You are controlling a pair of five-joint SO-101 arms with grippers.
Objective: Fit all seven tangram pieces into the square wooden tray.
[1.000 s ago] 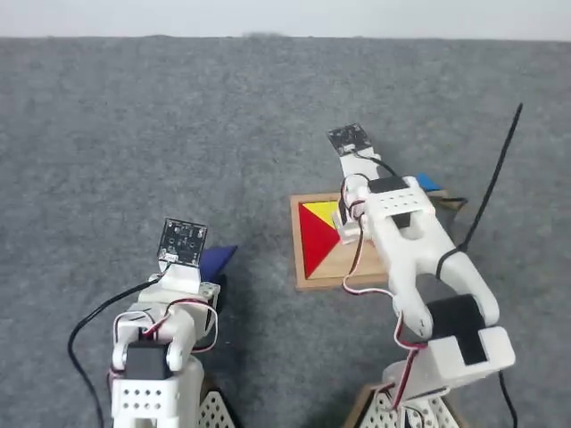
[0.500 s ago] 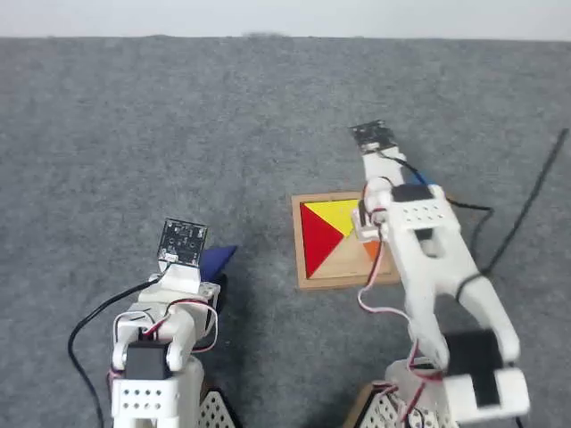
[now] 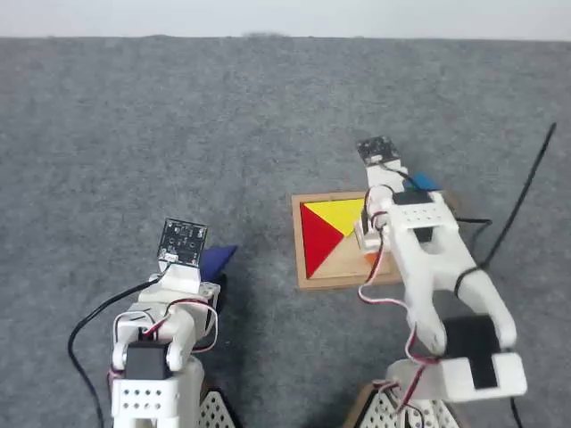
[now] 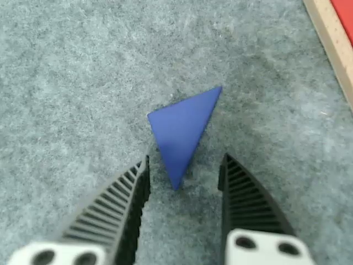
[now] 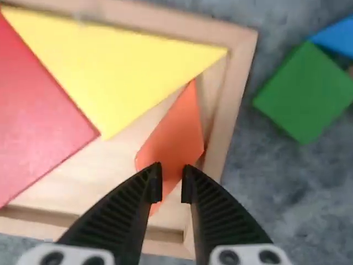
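1. Three pieces are seen in the wooden tray [image 3: 299, 242]: a red triangle [image 3: 317, 239], a yellow triangle [image 3: 339, 212] and an orange piece [image 5: 176, 132], which lies along the rim farthest from the red one.
2. Within the last second the right arm [image 3: 428, 259] has been swung off the tray's middle and then drawn back a little, so the yellow and orange pieces are uncovered. The orange piece is judged freshly placed and perhaps not yet seated flat.
3. The right pincer [image 5: 170, 167] is closed to a thin slit, with its tips over the orange piece's lower corner. No grip on it can be made out.
4. The left arm [image 3: 161, 348] has not been moved. The left pincer [image 4: 185, 160] is held wide open and empty, low over the table [image 3: 134, 116], with one corner of a dark blue triangle [image 4: 182, 127] between its tips.
5. A green square [image 5: 303, 94] and a light blue piece [image 5: 336, 36] are left on the table near the tray, so the task is judged under half done.
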